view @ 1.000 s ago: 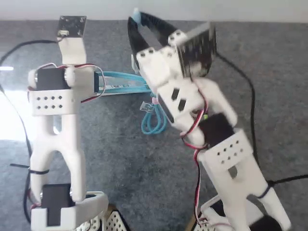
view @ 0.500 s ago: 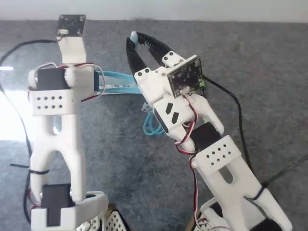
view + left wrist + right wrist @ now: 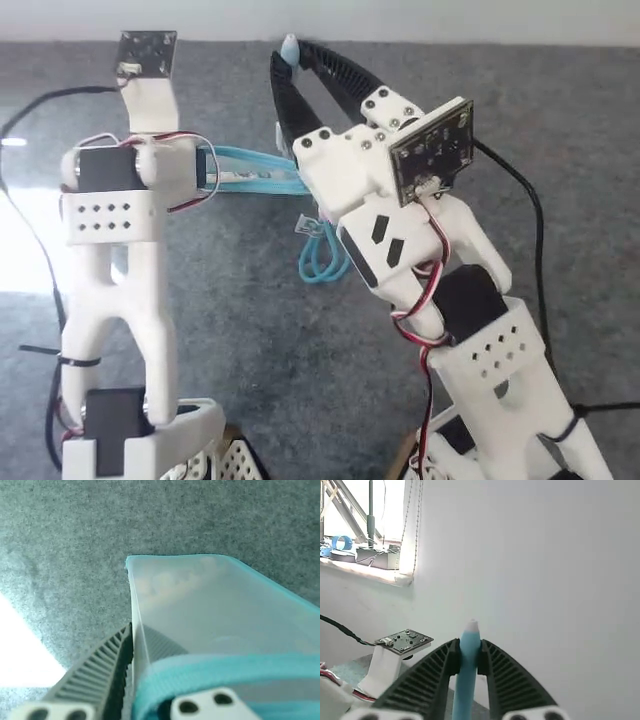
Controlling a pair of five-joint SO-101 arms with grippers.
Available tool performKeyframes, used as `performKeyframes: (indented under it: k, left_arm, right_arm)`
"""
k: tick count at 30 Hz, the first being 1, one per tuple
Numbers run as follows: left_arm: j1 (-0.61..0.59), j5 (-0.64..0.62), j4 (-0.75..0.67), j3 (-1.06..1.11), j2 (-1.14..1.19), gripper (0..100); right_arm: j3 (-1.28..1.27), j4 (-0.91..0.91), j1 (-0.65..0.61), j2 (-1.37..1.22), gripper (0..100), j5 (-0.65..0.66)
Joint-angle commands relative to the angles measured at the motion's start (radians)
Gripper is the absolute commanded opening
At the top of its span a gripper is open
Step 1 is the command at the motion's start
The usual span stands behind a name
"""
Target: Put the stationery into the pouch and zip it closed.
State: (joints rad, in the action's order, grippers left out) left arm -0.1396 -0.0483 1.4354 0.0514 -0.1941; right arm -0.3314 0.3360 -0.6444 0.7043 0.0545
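The right arm is held raised and angled toward the far edge of the table (image 3: 240,330). A light-blue pen (image 3: 468,680) is clamped tip-outward in the right gripper (image 3: 291,58), whose fingers (image 3: 432,680) are closed on its barrel. The left arm is stretched forward, low over the table. The edge of the translucent, teal-zipped pouch (image 3: 210,610) is pinched by the left gripper (image 3: 136,665). A teal cord loop (image 3: 320,258) is seen lying beside the right arm.

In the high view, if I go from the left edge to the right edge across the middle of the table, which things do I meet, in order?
left arm → pouch → right arm → black cable
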Motion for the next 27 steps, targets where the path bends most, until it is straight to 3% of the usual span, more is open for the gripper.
performKeyframes:
  k: [1, 8, 14, 18, 27]
  left_arm:
    - [0.017, 0.002, -0.031, -0.007, 0.006, 1]
    - [0.015, 0.002, -0.025, -0.005, 0.005, 1]
    - [0.017, 0.002, -0.011, -0.010, 0.000, 1]
    - [0.015, 0.002, 0.003, -0.030, -0.003, 1]
    - [0.012, 0.002, 0.061, -0.120, -0.002, 1]
  right_arm:
    - [0.057, 0.021, -0.008, 0.042, 0.6, -0.058]
    - [-0.035, 0.008, -0.025, 0.051, 0.6, -0.063]
    - [-0.241, -0.245, -0.019, 0.050, 0.6, -0.051]
    - [-0.321, -0.344, -0.031, 0.042, 0.6, 0.048]
    - [-0.517, -0.328, -0.079, 0.051, 1.0, 0.238]
